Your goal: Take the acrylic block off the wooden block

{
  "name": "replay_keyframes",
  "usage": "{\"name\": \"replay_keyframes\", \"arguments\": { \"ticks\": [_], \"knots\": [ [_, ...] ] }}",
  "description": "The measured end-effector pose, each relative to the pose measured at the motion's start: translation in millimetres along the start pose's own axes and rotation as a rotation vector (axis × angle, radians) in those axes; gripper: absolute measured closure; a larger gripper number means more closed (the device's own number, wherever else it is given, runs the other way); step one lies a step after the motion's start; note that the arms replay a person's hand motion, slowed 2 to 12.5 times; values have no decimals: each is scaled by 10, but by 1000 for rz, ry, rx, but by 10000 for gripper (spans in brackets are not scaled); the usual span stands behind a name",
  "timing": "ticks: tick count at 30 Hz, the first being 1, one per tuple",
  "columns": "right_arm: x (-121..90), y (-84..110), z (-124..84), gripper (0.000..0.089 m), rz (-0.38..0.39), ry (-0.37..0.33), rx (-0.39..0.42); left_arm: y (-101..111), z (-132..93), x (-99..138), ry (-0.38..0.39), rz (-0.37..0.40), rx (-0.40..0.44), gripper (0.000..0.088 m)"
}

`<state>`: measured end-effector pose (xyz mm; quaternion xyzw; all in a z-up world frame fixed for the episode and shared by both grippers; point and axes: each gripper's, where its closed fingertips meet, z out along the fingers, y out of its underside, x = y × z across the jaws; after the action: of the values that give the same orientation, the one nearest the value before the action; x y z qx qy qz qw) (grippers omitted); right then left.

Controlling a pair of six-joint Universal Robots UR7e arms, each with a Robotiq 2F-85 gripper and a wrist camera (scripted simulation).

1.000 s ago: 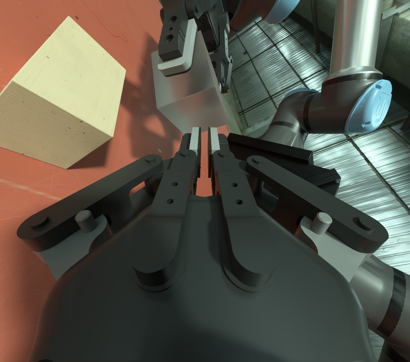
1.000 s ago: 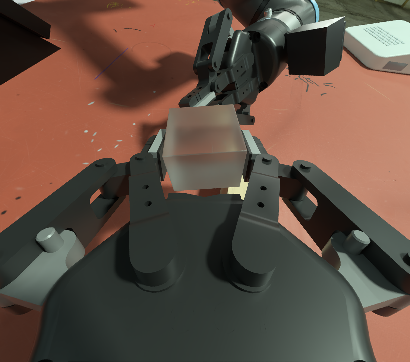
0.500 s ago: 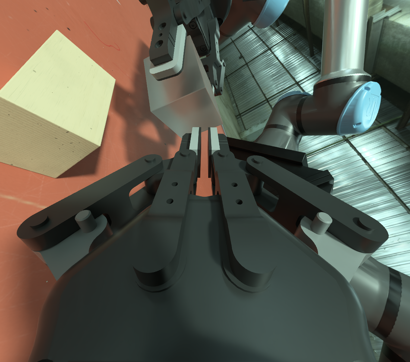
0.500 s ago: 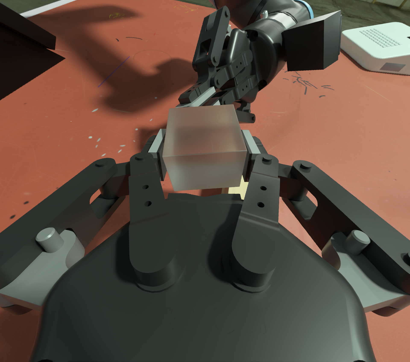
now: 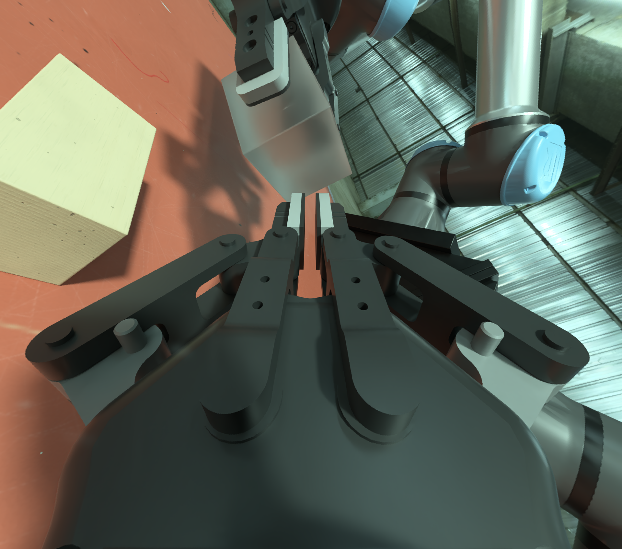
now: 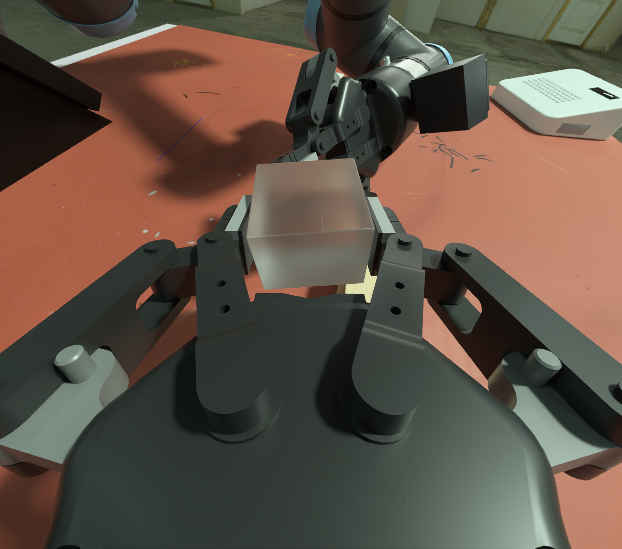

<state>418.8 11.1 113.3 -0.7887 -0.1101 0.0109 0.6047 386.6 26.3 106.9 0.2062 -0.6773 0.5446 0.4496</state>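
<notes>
My right gripper [image 6: 309, 223] is shut on the frosted acrylic block [image 6: 308, 223] and holds it in the air above the red table. In the left wrist view the same block [image 5: 289, 135] hangs in the right gripper [image 5: 292, 78], up and to the right of the pale wooden block [image 5: 64, 162], apart from it. The wooden block stands on the table; only a sliver of it [image 6: 358, 289] shows under the acrylic in the right wrist view. My left gripper [image 5: 307, 206] is shut and empty, its tips just below the acrylic block. It also shows beyond the block in the right wrist view [image 6: 303, 157].
A white box-shaped device [image 6: 558, 107] lies at the far right of the red table [image 6: 101, 230]. A dark panel [image 6: 43, 109] juts in at the left. The table's edge [image 5: 215, 11] runs close behind the acrylic block, with metal grating floor [image 5: 420, 115] beyond.
The right gripper has lifted the acrylic block higher and tilted its view up. The wooden block has slid left in the left wrist view. The left gripper stays shut.
</notes>
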Motion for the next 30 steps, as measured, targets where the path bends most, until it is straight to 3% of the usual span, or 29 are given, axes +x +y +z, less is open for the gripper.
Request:
{"name": "replay_keyframes", "arguments": {
  "ticks": [30],
  "knots": [
    [35, -18, -6, 366, 35, 4, 48, -23, -50, -77, 2, -30, 33, 829]
  ]
}}
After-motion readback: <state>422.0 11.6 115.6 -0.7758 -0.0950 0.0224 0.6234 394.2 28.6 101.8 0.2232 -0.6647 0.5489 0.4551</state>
